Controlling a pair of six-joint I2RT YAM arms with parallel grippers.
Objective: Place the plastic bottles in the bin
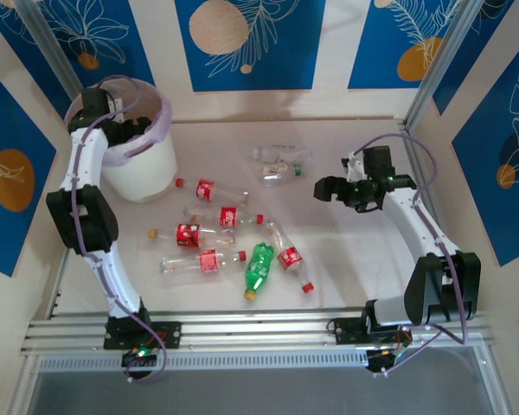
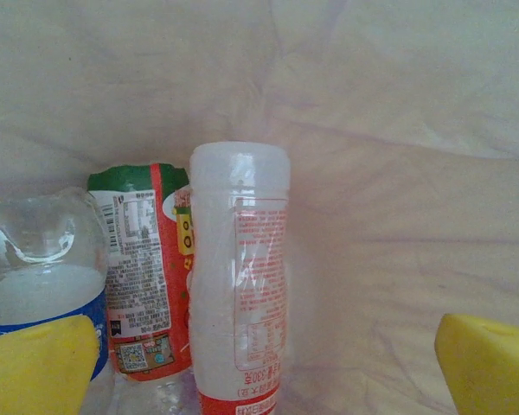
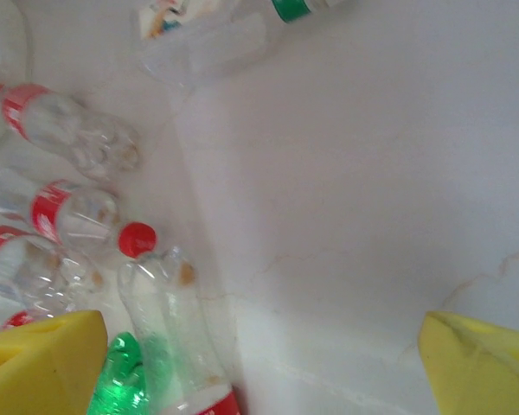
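The bin stands in the far left corner of the surface, its rim wrapped in a pale purple bag. The left arm reaches over that rim. The left gripper hangs inside the bin with its yellow fingers spread wide, holding nothing. Below it, three bottles rest side by side against the bag. A white bottle is in the middle, a green-and-red bottle touches its left side, and a blue-labelled bottle sits partly behind the left finger.

The other bottles lie on the surface. Five red-labelled ones cluster left of centre, toward the near edge, with a green bottle between two of them. Near the middle of the far edge lie what look like two clear bottles, overlapping, so the count is unsure.

The right gripper hovers over the right half of the surface, between the cluster and the right edge, fingers wide apart and empty.
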